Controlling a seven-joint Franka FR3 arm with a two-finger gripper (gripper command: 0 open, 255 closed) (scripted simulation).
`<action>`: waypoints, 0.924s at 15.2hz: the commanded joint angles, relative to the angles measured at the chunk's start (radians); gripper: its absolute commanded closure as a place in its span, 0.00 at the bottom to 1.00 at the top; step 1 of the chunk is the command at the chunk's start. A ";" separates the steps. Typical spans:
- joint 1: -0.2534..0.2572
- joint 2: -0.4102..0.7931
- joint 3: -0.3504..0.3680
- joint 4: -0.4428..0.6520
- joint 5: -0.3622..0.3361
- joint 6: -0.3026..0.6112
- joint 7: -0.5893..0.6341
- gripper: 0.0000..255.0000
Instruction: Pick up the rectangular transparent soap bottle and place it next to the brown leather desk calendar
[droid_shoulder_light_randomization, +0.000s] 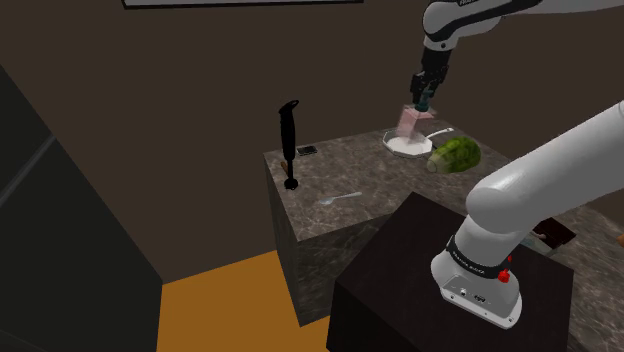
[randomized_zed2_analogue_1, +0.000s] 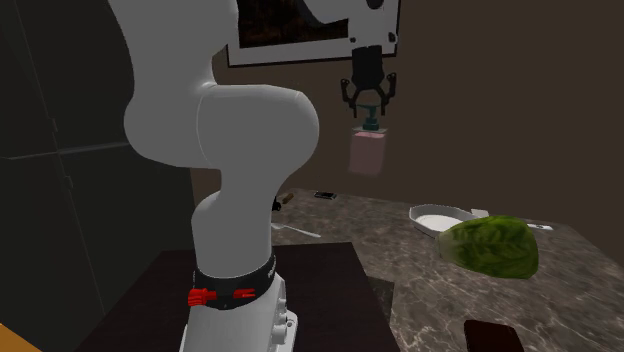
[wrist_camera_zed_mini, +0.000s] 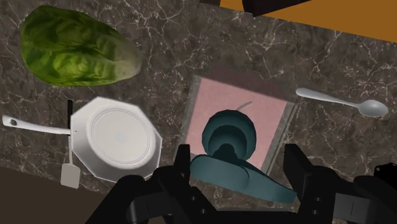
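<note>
tool (randomized_zed2_analogue_1: 369, 110) grips soap bottle (randomized_zed2_analogue_1: 368, 153), pump partly hidden

Both exterior views are looking dim: the brown wall (droid_shoulder_light_randomization: 200, 90) is lying in shade, while the orange floor (droid_shoulder_light_randomization: 220, 300) and the white arm (droid_shoulder_light_randomization: 545, 185) are catching most light. The pink soap bottle (droid_shoulder_light_randomization: 408, 122) is standing out pale. In the wrist view, the marble counter (wrist_camera_zed_mini: 172, 44) is appearing evenly lit and the white plate (wrist_camera_zed_mini: 118, 137) is glowing brightest.

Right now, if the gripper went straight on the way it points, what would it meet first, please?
It points down. The gripper clasps the soap bottle by its pump, so the bottle's base would likely touch the marbled counter first, between the white dish and the spoon; depth is unclear.
</note>
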 joint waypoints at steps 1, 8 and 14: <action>-0.025 -0.050 -0.021 -0.036 -0.023 -0.008 -0.032 1.00; -0.120 -0.197 -0.108 -0.117 -0.107 -0.047 -0.160 1.00; -0.203 -0.286 -0.197 -0.141 -0.181 -0.083 -0.289 1.00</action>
